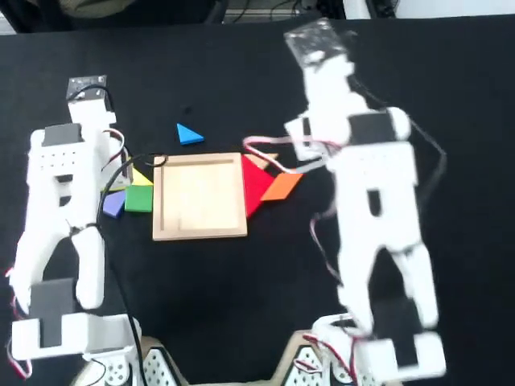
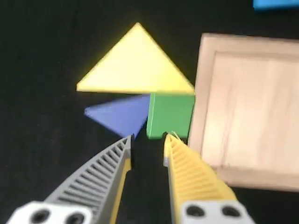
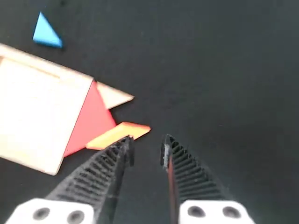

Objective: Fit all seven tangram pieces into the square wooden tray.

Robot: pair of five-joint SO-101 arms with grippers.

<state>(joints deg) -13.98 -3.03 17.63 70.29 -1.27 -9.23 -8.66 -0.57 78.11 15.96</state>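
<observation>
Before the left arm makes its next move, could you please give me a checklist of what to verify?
1. Tray free of pieces: ok.
2. Left gripper open and empty: ok.
3. Green square just ahead of its fingertips: ok.
4. Green square clear of neighbours: not ok, it abuts the yellow triangle and the blue-violet triangle.
5. Right gripper open and empty: ok.

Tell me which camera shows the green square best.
The left wrist view: the green square is close and whole, touching the yellow triangle, beside the tray, just ahead of the left gripper. The high view shows it small, at the tray's edge.
</observation>
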